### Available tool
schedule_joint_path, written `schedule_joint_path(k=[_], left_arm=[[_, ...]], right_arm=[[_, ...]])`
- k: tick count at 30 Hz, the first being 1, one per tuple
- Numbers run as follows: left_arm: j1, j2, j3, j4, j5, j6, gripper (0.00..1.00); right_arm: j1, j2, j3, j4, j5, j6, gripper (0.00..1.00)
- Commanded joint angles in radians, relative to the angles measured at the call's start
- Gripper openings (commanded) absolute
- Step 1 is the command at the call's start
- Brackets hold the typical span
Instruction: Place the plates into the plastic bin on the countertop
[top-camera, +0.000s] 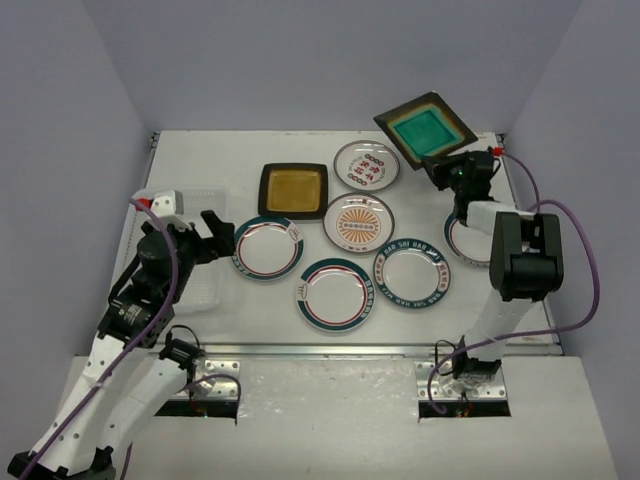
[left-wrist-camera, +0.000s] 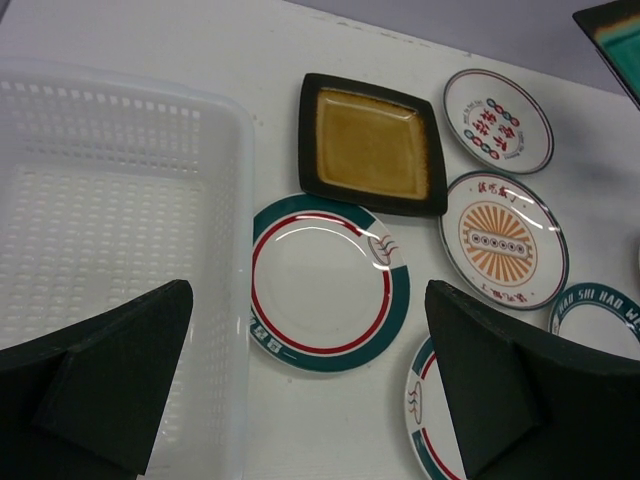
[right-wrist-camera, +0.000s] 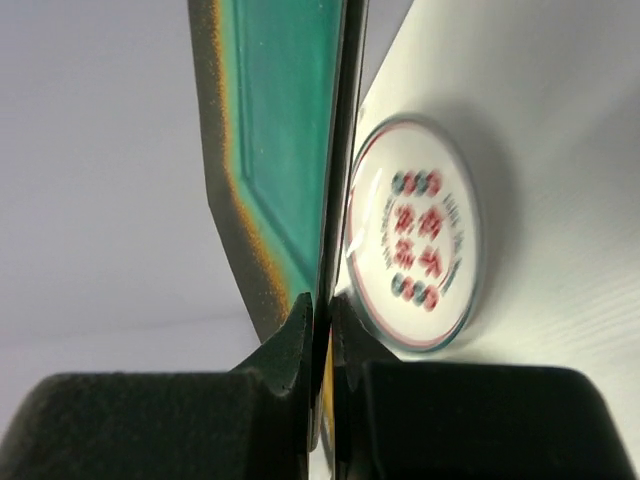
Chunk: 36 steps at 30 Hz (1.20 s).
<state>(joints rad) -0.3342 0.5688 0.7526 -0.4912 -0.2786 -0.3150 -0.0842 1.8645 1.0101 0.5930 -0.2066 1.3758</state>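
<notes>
Pale lilac walls close in an off-white countertop (top-camera: 200, 160). In the top view the amber square plate (top-camera: 293, 189) lies near its middle. Just right of that plate are the red-motif round plate (top-camera: 366, 165) and, slightly nearer, the orange sunburst plate (top-camera: 358, 223). Just in front of it sits a green-banded plate (top-camera: 268, 248). Further to the front right are a second green-banded plate (top-camera: 335, 293) and a blue-banded plate (top-camera: 411, 271). Far to its right another round plate (top-camera: 462, 240) is half hidden behind the right arm. The plastic bin (top-camera: 205, 295) stands to the left front of the amber plate, partly under the left arm. The left gripper (top-camera: 222, 232) hangs between the bin and the first green-banded plate, with its jaws spread and nothing in them. To the right rear of the amber plate the right gripper (top-camera: 447, 172) pinches the near rim of the teal square plate (top-camera: 425, 128). That plate is tilted and held clear of the countertop. In the left wrist view the two dark fingers (left-wrist-camera: 110, 390) stand wide apart. The bin's perforated floor is to the left of the amber plate, and the green-banded plate is just below the amber plate. A corner of the teal plate shows at the upper right. In the right wrist view the teal plate is seen edge-on, its dark rim clamped tight between the pads (right-wrist-camera: 280, 350). The red-motif plate lies on the surface beyond.
</notes>
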Motion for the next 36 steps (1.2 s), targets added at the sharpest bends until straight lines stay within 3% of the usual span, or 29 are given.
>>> schedule_joint_path(k=[1,6,12,15,19,26,36], left_arm=[[0.023,-0.021,0.039,0.02,-0.133,-0.028,1.0],[0.06,-0.052,0.135,-0.083,-0.211,-0.089,1.0],[0.061,0.02,0.501,-0.308,-0.245,-0.136,1.0],[0.06,0.048,0.67,-0.392,-0.218,-0.145,1.0],[0.06,0.058,0.781,-0.463,-0.2,-0.158,1.0],[0.061,0.025,0.752,-0.48,-0.212,-0.13,1.0],[0.06,-0.006,0.73,-0.528,-0.215,-0.11,1.0]], right_arm=[[0.136,-0.186,0.109,0.115,-0.199,-0.085,0.0],[0.395,-0.268,0.128,-0.095,-0.187,-0.141,0.0],[0.712,-0.278,0.123,-0.124,-0.054,-0.114,0.0],[0.829,-0.217,0.161,-0.116,-0.004,-0.091,0.0],[0.945,-0.054,0.28,-0.153,0.045,-0.053,0.0],[1.049,0.177,0.587,-0.282,0.109,-0.044,0.0],[1.101,0.38,0.877,-0.43,0.204,-0.069,0.0]])
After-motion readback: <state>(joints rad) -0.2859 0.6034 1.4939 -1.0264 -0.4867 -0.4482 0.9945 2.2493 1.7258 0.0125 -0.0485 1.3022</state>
